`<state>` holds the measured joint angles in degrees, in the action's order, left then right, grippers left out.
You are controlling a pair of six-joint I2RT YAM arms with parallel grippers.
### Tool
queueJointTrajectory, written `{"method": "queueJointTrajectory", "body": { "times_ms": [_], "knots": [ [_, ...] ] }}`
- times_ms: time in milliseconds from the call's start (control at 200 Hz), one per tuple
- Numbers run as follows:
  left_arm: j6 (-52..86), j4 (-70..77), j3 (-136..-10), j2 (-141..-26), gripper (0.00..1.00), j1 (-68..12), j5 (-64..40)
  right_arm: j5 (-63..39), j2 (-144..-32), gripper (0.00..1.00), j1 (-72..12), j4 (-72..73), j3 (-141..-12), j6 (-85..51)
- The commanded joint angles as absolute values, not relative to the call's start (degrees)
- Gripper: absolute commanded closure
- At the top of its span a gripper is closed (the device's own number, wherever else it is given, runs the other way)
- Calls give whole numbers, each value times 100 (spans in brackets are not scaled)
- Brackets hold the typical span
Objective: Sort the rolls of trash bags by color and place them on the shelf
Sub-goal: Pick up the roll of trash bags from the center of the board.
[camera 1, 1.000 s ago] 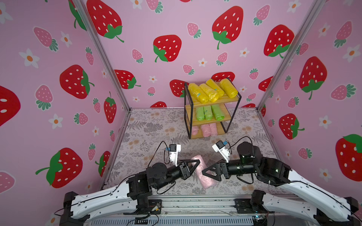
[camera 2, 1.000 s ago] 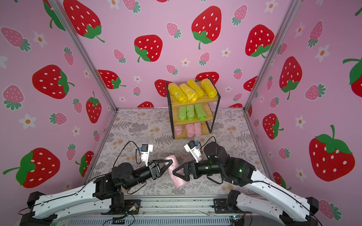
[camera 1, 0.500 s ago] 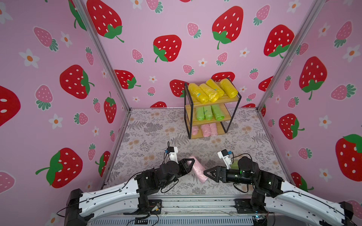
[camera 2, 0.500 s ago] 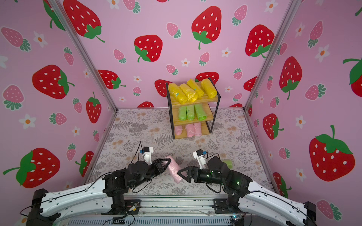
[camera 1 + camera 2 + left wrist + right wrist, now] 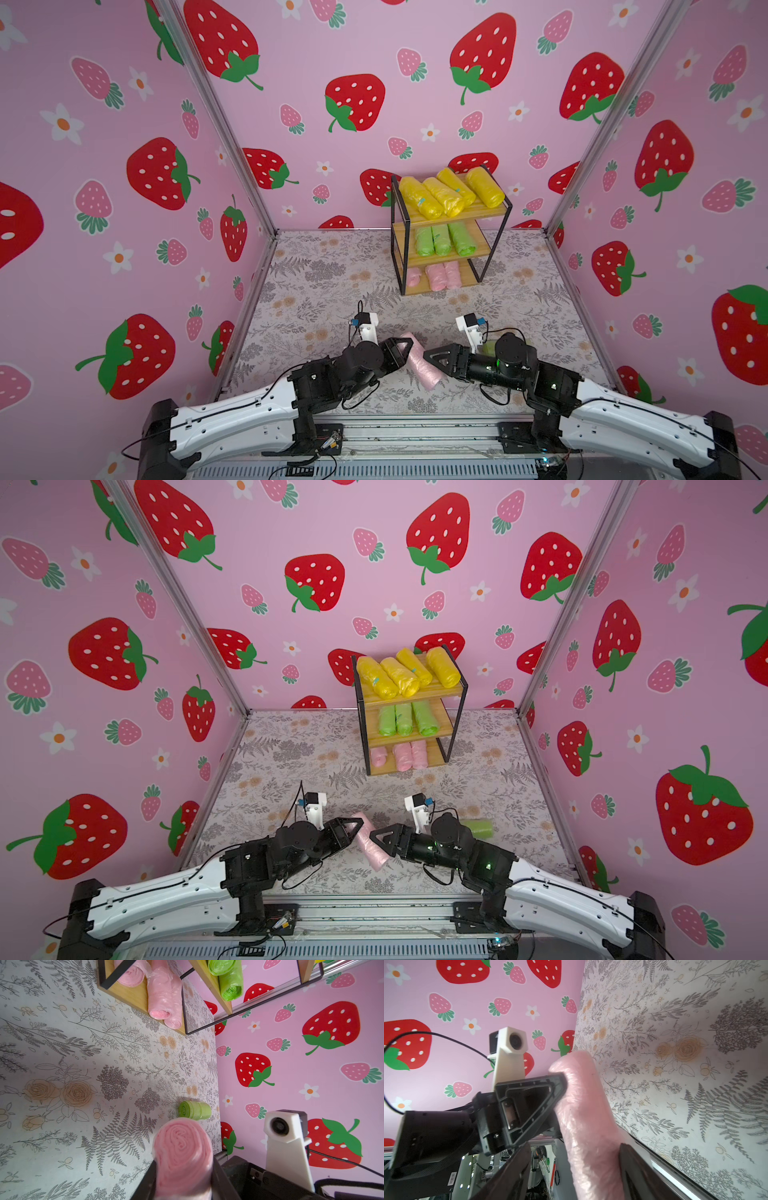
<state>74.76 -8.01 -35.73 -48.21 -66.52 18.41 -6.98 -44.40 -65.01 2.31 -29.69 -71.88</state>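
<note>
Spotter: Shelf (image 5: 468, 272) at the back of the floral mat (image 5: 332, 282), seen in both top views. What is on it?

Operator: Four yellow rolls (image 5: 449, 195) on the top tier and three green rolls (image 5: 440, 241) on the middle one. Three pink rolls (image 5: 440, 276) are on the bottom tier, one lying apart from a touching pair.

Spotter: And near the arms?

Operator: The left gripper (image 5: 405, 343) is clamped on the upper end of a fourth pink roll (image 5: 422, 368). That roll slants down toward the near edge. The right gripper (image 5: 430, 359) meets it lower down. A fourth green roll (image 5: 478, 828) lies on the mat just behind the right arm (image 5: 540, 891).

Spotter: Left wrist view?

Operator: The spiral end of the fourth pink roll (image 5: 184, 1153) fills the space between the left gripper's two dark fingers (image 5: 220, 1178), and both press against it. Beyond it the fourth green roll (image 5: 194, 1110) lies on its side on the mat, well apart from the shelf.

Spotter: Right wrist view?

Operator: The fourth pink roll (image 5: 583, 1109) runs between the right gripper's fingers (image 5: 635, 1167). One finger looks to touch the film and the other stands off with a clear gap. So the jaws are wide around the roll, not gripping it. Farther up, a finger of the left gripper (image 5: 558, 1084) presses the roll. I cannot tell whether the roll's lower end rests on the mat.
</note>
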Motion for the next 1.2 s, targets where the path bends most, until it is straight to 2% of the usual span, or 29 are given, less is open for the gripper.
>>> {"method": "queueJointTrajectory", "body": {
  "times_ms": [0, 320, 650, 715, 1031, 1166, 1191],
  "knots": [
    [7447, -536, -3870, -4628, 100, -6627, 1910, -589, -4581, 28, -6616, 369, -2976, -7282],
    [7479, -545, -3659, -4286, 100, -6619, 2073, -519, -4857, 34, -6728, 462, -2958, -7435],
    [7500, -571, -3570, -4147, 100, -6616, 2187, -308, -5442, 34, -7224, 938, -3074, -7469],
    [7508, -580, -3543, -4090, 100, -6627, 2228, -172, -5506, 37, -7531, 1074, -3028, -7513],
    [7550, -686, -3404, -3761, 100, -6618, 2374, 592, -5358, 52, -7875, 1473, -2698, -7718],
    [7626, -677, -3298, -3598, 100, -6623, 2487, 598, -5386, 49, -7923, 1702, -2583, -7813],
    [7656, -664, -3268, -3571, 100, -6619, 2505, 593, -5407, 42, -7927, 1705, -2592, -7813]
  ]
}}
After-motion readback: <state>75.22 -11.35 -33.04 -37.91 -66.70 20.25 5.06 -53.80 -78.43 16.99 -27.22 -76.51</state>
